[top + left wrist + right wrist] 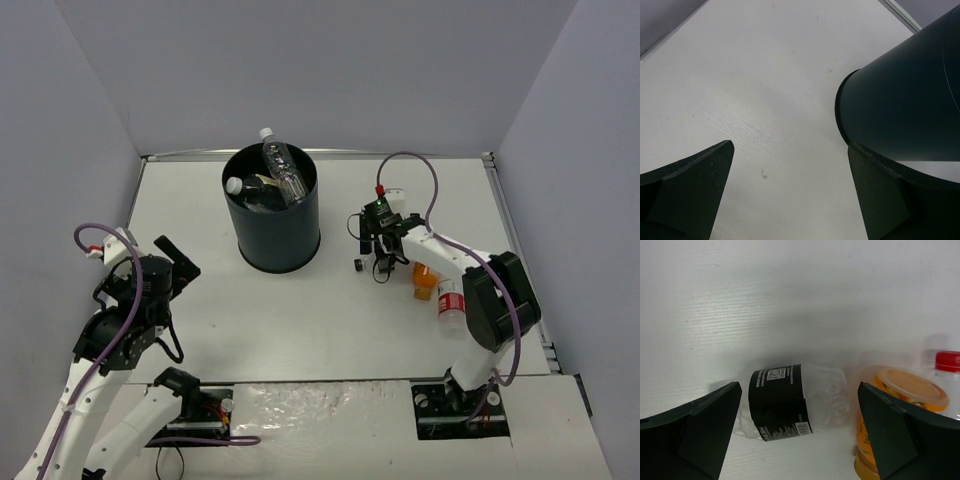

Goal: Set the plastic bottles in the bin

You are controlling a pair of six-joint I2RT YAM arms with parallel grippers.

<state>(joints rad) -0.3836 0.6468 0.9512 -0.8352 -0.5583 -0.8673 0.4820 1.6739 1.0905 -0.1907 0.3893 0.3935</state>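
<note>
From above, we see the bin (pixel 272 225) standing on the desk (pixel 300 330) toward the far edge, a little left of the middle. Two of the plastic bottles are already in it. One clear white-capped bottle (pixel 283 168) leans on the far side of the rim with its cap poking above, and a second clear bottle (pixel 238 187) shows its white cap at the left side of the rim. The left jaws sit near the left edge, well apart from the bin, spread wide with nothing in them. The right jaws hang low between the bin and the right edge, also spread wide. The orange bottle (pixel 426 280) and the red-labelled bottle (pixel 450 300) lie just beside each other, closer to the right edge.

From the left wrist, we see the jaws wide apart with only bare desk between them. The bin's dark wall (pixel 905 100) rises just beyond the jaw on the right of that view.

From the right wrist, the jaws are wide and empty. The black-labelled bottle (pixel 782 402) lies on its side on the desk in the gap between them, touching neither. The orange bottle (pixel 902 387) lies partly behind the jaw on the right of that view, and the red-labelled bottle (pixel 947 370) shows its red cap just beside it.
</note>
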